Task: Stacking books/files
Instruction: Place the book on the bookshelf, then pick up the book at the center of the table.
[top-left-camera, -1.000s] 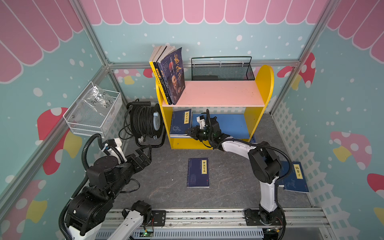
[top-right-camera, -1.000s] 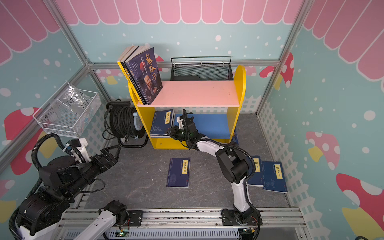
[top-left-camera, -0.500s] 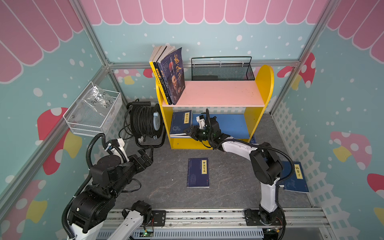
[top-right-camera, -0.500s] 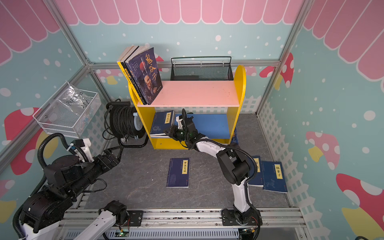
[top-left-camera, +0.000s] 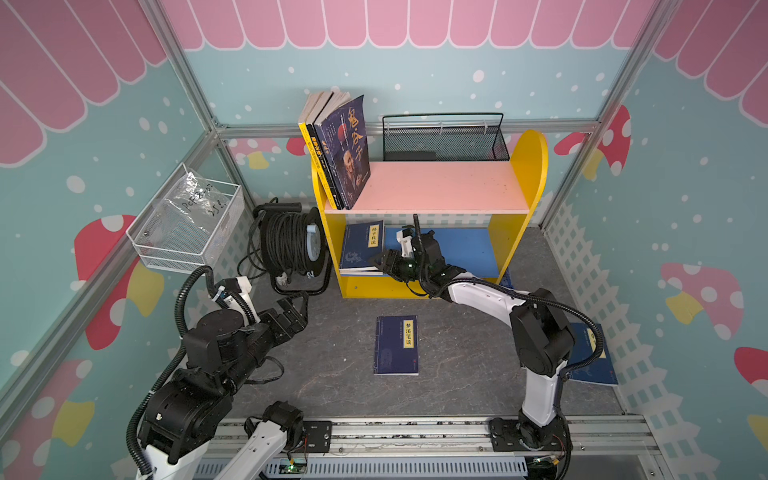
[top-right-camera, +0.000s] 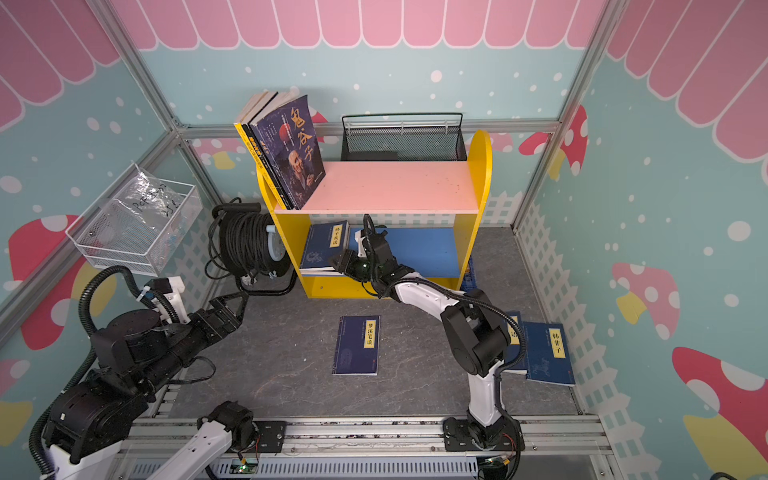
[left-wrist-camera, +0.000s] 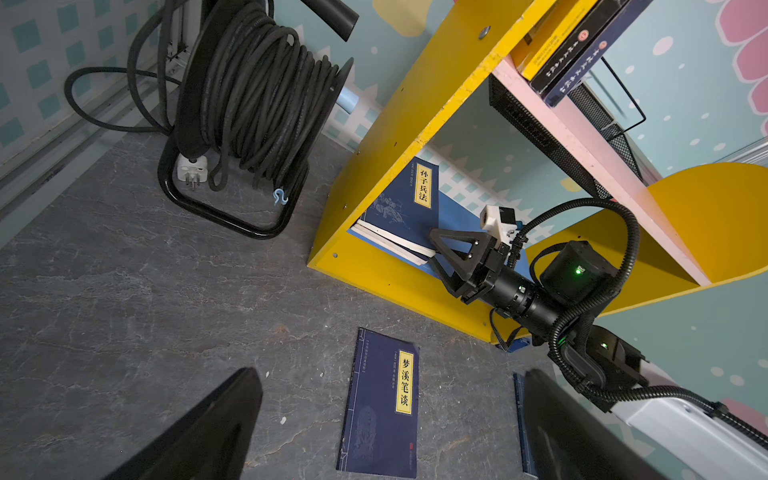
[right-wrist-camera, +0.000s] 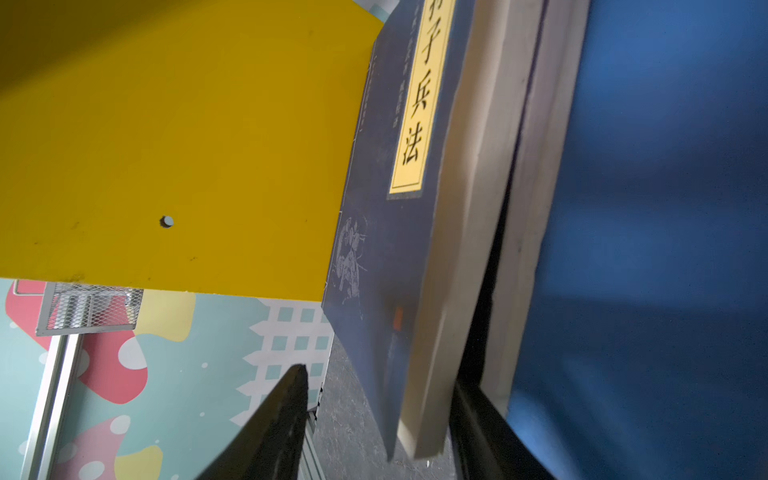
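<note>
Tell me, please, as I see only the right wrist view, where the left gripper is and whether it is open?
Observer: The left gripper is open and empty, hanging over the floor near the cable reel.
Operator: Thank you. Is any book lying loose in front of the shelves?
Observer: Yes, one navy book lies flat on the floor, apart from the yellow bookcase.
Operator: Are there others?
Observer: Two more navy books lie flat beside the right arm, one in full view, the other partly hidden behind the arm.
</note>
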